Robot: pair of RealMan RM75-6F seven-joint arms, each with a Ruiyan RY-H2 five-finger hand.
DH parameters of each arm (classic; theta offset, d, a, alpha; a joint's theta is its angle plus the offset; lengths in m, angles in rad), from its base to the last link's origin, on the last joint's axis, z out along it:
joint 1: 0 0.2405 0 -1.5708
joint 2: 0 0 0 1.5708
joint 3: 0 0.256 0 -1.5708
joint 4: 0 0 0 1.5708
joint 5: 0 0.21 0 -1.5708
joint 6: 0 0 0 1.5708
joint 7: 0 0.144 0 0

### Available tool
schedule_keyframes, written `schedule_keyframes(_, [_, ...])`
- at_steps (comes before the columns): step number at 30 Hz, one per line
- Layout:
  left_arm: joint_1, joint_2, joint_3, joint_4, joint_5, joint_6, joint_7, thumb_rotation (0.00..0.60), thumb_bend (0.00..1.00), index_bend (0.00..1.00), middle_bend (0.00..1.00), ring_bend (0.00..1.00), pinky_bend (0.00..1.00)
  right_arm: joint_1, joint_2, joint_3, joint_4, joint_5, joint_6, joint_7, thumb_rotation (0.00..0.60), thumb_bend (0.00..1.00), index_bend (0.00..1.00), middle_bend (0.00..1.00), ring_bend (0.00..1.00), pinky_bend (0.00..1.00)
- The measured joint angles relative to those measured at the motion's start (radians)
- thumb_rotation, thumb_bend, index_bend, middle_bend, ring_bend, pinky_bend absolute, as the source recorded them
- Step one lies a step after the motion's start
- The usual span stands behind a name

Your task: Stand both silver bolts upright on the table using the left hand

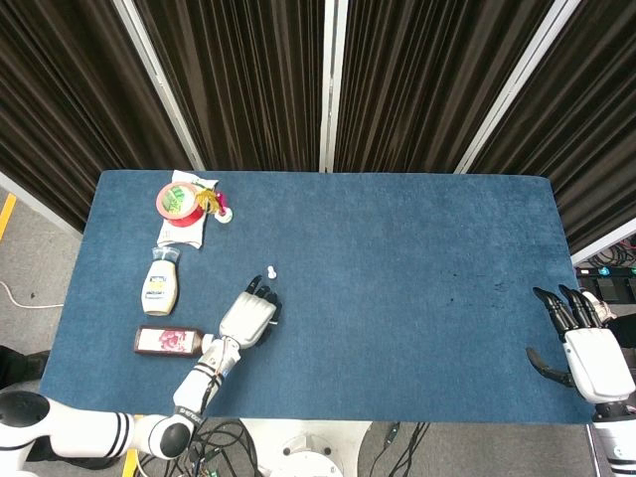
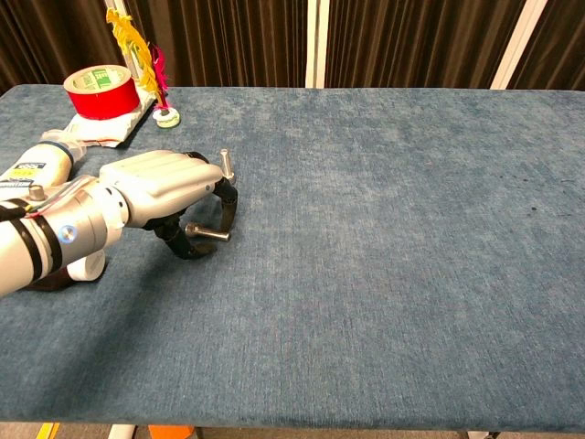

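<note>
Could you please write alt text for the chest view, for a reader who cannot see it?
The robot's left hand curls over a silver bolt lying on its side on a blue table, while a second silver bolt stands upright just behind. A red tape roll sits at the far left corner.
</note>
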Motion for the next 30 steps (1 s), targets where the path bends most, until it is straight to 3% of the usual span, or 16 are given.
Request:
schedule_keyframes(10, [0.005, 0.013, 0.018, -0.024, 0.014, 0.004, -0.015, 0.6, 0.34, 0.48, 0.28, 0.15, 0.03, 0.002, 0.001, 0.001, -0.003, 0.0, -0.003, -0.003, 0.6, 0.22, 0.04, 0.14, 0.0, 0.0])
schedule_keyframes(30, [0.021, -0.047, 0.012, 0.075, 0.078, 0.012, -0.098, 0.6, 0.34, 0.53, 0.28, 0.15, 0.03, 0.004, 0.006, 0.0, -0.012, 0.003, -0.007, -0.01, 0.6, 0.22, 0.04, 0.14, 0.0, 0.0])
